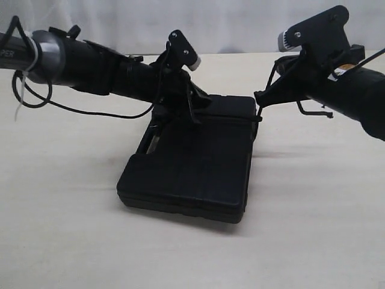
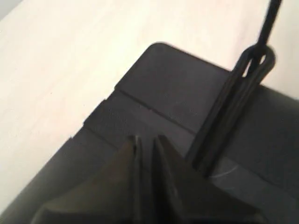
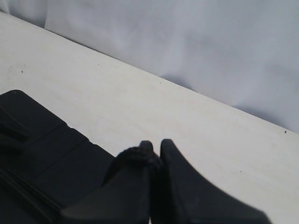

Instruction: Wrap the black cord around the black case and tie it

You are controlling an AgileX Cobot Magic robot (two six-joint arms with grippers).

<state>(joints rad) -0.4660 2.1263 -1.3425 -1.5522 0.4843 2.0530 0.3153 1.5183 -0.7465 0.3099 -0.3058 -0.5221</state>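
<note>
The black case (image 1: 198, 168) lies flat at the centre of the counter (image 1: 60, 241). The left tool (image 2: 146, 143) stands over the case's 11 o'clock corner, fingers a narrow slit apart, nothing between them. The black cord (image 2: 229, 107) runs doubled just beside it. The right tool (image 3: 154, 148), at the 1 o'clock corner, is clamped on the cord.

black case (image 1: 192, 162): 1
black cord (image 2: 219, 130): 1
grippers: 2, the left gripper (image 2: 148, 140) and the right gripper (image 3: 156, 143)
arms: 2, the left arm (image 1: 90, 63) and the right arm (image 1: 352, 90)
table (image 1: 60, 229): 1
white backdrop (image 3: 187, 37): 1
</note>
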